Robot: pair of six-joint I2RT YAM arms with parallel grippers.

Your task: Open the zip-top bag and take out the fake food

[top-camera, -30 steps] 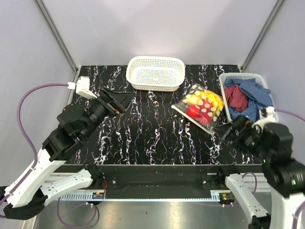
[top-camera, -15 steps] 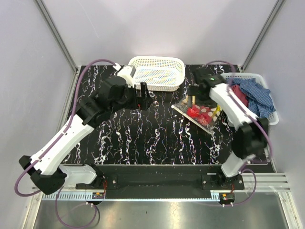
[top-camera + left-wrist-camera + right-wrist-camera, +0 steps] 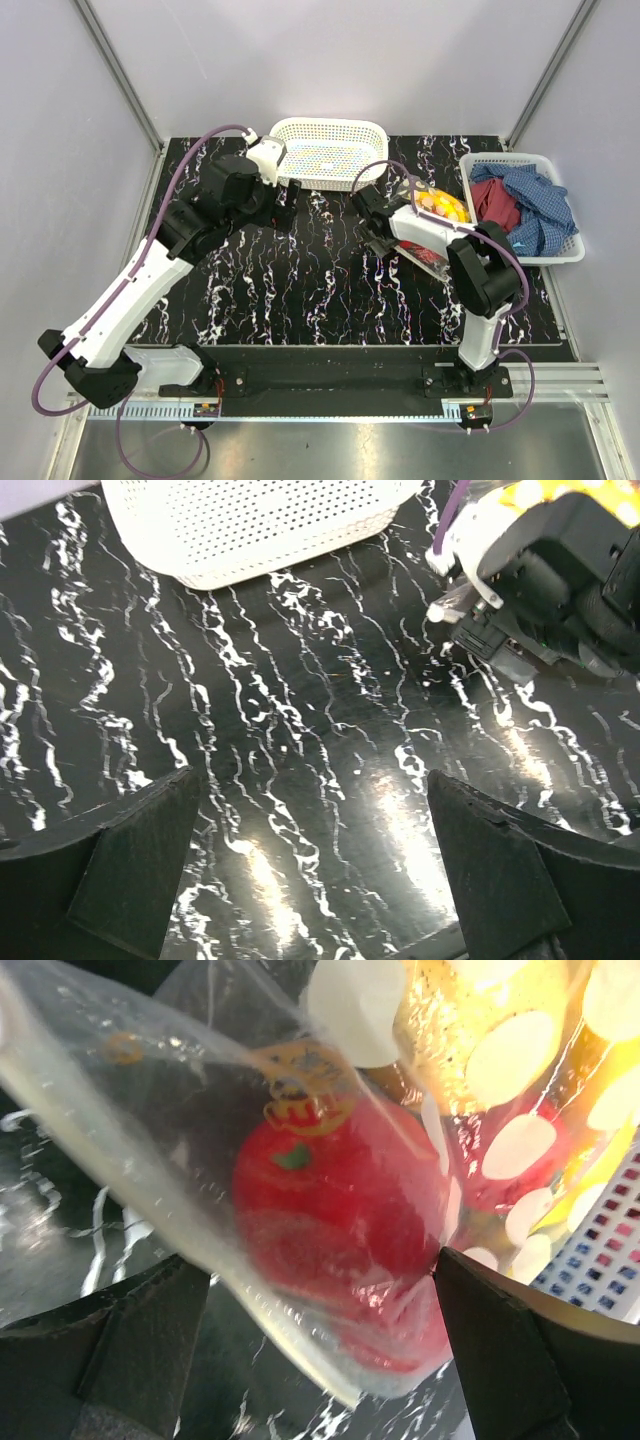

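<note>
The right pincer is wide open and grips nothing. Right in front of it, between its two fingers, lies the bag with white dots. Inside the bag is a red apple, and farther back a yellow fruit. The left pincer is wide open too, above the black table. Ahead of it sits a white basket.

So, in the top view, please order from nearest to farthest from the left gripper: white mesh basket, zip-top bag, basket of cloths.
From the left gripper:
1. white mesh basket, just beyond it
2. zip-top bag, to its right
3. basket of cloths, at the far right edge
</note>
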